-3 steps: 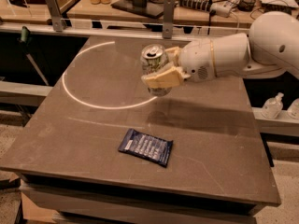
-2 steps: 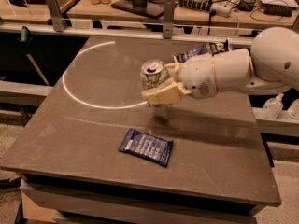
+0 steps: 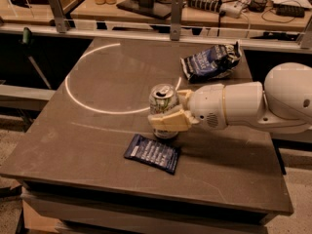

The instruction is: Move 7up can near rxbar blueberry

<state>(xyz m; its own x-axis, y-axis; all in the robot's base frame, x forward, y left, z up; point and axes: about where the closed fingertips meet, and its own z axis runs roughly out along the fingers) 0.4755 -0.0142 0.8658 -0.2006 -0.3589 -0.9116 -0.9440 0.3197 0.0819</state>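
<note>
7up can [image 3: 163, 103]: upright, pull-tab top facing up, a little toward the near edge from the middle of the worktop [image 3: 97, 135]. It stands just behind the far long edge of the rxbar blueberry [image 3: 152, 153]. Whether its base rests on the worktop or hangs just above it cannot be told.

Handling, as judged: thin aluminium, light if empty. The wall is smooth, slippery and easily dented. It is best held across the mid-body with moderate squeeze and kept vertical, since the top may be open.

Gripper [image 3: 169, 111]: opening around the can's lower body from the right side. One tan finger [image 3: 168, 121] lies across the near face; the other sits behind the can. The white arm reaches in from the right edge.

Rxbar blueberry: flat, slightly skewed, toward the near edge.

Chip bag [image 3: 210, 61]: crumpled, by the far right corner, well apart from the can.

A pale arc [image 3: 73, 94] marks the left half of the worktop.
</note>
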